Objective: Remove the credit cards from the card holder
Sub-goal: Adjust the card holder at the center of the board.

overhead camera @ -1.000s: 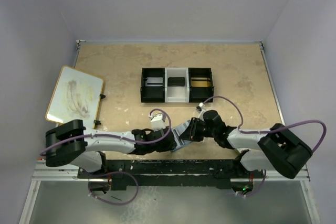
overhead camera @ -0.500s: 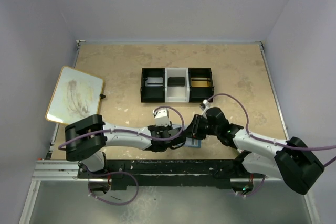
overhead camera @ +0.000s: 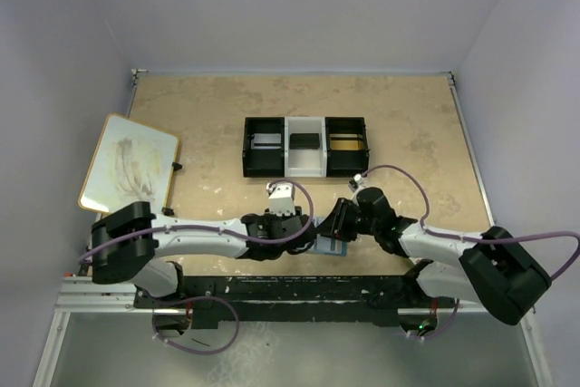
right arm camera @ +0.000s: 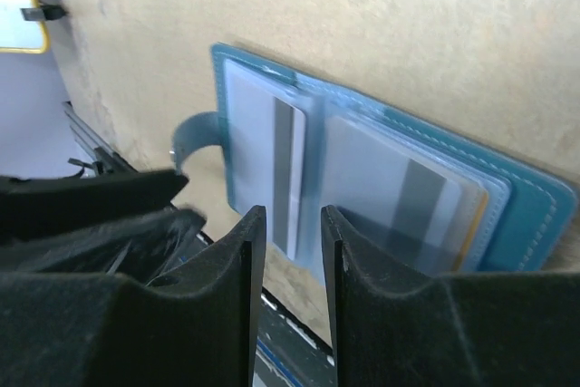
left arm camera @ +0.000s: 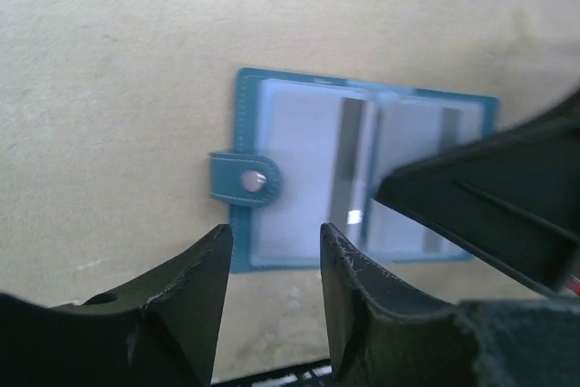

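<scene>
The card holder (left arm camera: pixel 308 169), a stitched blue bifold, lay open and flat on the table (left arm camera: pixel 109 88), just beyond the fingertips of the left gripper (left arm camera: pixel 275 246) and the right gripper (right arm camera: pixel 288 224). Its snap tab (left arm camera: pixel 245 180) sat ahead of the left one. Clear pockets held pale grey credit cards (right arm camera: pixel 263 156) with dark stripes, and a yellow edge showed under one stack. A right finger hid part of the holder from the left wrist. Both grippers stood parted, holding nothing.

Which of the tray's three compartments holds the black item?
The middle compartment, the only white-walled one; the black item lies in it. The left compartment and the right compartment are black-walled.
</scene>
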Motion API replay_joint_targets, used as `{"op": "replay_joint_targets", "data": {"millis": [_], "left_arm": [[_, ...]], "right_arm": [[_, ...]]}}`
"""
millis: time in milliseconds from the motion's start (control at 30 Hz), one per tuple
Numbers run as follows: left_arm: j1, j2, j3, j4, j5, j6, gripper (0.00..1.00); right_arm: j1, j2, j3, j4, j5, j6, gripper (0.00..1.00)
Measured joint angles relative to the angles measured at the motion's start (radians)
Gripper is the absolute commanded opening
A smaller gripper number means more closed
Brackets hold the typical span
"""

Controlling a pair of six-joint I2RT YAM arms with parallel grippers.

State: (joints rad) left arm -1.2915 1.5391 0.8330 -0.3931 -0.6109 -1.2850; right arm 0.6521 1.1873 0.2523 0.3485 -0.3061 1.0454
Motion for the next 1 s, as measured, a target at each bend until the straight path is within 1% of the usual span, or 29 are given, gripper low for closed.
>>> {"op": "replay_joint_targets", "data": {"millis": [133,233,400,533,667,833,1000], "left_arm": [[0.002,-0.105,0.0,0.049,0.071,0.098,0.42],[0.018,-0.149,-0.007,0.132,0.145,0.145,0.36],[0.095,-0.102,-0.041,0.256,0.262,0.172,0.34],[0.133,-0.026,-0.047,0.285,0.317,0.187,0.31],[0.142,0.019,-0.046,0.268,0.321,0.204,0.3],[0.146,0.021,-0.04,0.208,0.265,0.208,0.3],[0.153,0.021,-0.04,0.178,0.222,0.212,0.33]], "right_arm": [[0.0,0.029,0.002,0.053,0.003,0.003,0.34],[0.0,0.037,0.008,0.048,0.011,0.011,0.34],[0.0,0.015,0.018,0.028,0.036,0.025,0.33],[-0.001,0.008,0.018,0.029,0.035,0.037,0.31],[-0.001,0.019,0.016,0.049,0.027,0.052,0.3],[-0.001,0.039,0.005,0.092,0.024,0.074,0.29],[-0.001,0.069,0.005,0.094,0.026,0.082,0.29]]}}
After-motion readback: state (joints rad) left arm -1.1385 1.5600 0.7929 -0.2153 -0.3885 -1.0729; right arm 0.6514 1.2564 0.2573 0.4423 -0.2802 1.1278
